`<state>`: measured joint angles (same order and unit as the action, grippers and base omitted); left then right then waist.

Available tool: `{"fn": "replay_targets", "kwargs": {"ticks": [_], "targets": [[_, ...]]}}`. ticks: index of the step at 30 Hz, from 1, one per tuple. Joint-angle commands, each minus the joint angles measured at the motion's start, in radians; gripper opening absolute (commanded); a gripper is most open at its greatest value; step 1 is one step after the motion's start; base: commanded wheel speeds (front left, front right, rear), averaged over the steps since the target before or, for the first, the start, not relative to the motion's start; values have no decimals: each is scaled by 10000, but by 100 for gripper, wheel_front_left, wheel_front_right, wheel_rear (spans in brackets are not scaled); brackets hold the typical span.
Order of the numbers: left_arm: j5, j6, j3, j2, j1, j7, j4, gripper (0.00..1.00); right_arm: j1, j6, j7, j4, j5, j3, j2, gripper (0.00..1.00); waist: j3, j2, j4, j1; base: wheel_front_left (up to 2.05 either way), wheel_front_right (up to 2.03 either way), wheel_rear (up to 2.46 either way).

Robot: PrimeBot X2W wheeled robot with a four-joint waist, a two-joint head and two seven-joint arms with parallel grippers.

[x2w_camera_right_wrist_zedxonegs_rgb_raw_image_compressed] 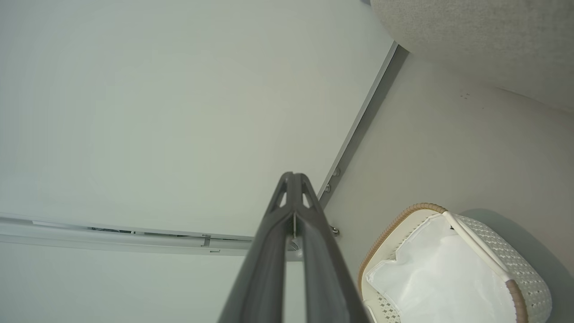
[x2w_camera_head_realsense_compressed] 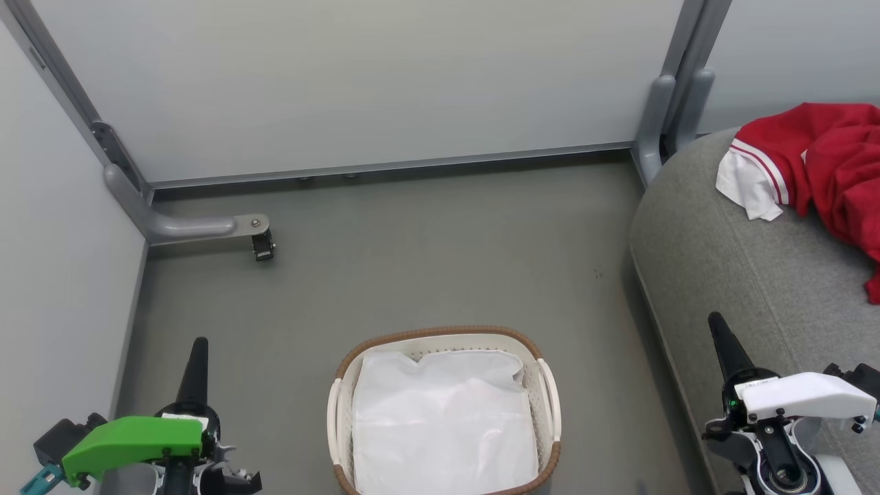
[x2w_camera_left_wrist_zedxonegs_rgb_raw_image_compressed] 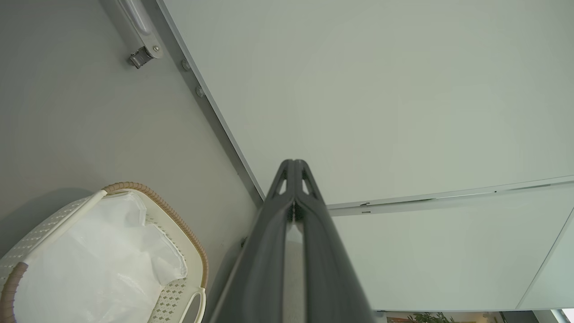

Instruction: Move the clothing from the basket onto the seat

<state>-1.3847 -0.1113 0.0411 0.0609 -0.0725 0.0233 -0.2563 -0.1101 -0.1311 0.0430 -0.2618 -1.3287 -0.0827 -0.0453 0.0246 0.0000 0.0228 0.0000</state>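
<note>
The clothing lies heaped on the seat at the far right, a red bundle with a white, red-striped cuff hanging toward the cushion's rounded edge. The picture's border cuts it off, so I cannot tell how far the pile runs. The seat also passes out of view to the right and below.

The basket stands on the floor between the two arms, its near end cropped at the bottom. A white liner sheet covers its inside, and whatever lies beneath is hidden.

The left gripper points up at the lower left with its fingers pressed together and nothing between them. The left wrist view shows the tips meeting. The right gripper is likewise closed and empty, held over the seat's front edge, well apart from the clothing.

A bare stretch of floor runs from the basket's brown rim to the wall panels. A grey bracket foot juts out at the left corner.
</note>
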Motion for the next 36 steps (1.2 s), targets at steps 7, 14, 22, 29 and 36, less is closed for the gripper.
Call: {"fn": "replay_targets", "kwargs": {"ticks": [7, 14, 22, 29, 36], "targets": [[-652, -91, 175, 78, -276, 198, 112, 0, 3, 4, 195, 122, -754, -103, -60, 0, -44, 0, -47, 0, 0, 0, 0], [-1097, -119, 281, 71, -313, 355, 120, 0, 11, 5, 326, 140, -1288, -166, -64, 0, -82, 0, -88, 0, 0, 0, 0], [-1610, -157, 403, 63, -343, 516, 123, 0, 21, 3, 487, 162, -1869, -228, -68, 0, -127, 0, -135, 0, 0, 0, 0], [-2022, -197, 482, 53, -384, 650, 129, 0, 30, 3, 615, 175, -2353, -275, -72, 0, -167, 0, -178, 0, 0, 0, 0], [-2394, -219, 572, 44, -426, 787, 133, 0, 38, 3, 728, 195, -2797, -326, -76, 0, -206, 0, -219, 0, 0, 0, 0]]}}
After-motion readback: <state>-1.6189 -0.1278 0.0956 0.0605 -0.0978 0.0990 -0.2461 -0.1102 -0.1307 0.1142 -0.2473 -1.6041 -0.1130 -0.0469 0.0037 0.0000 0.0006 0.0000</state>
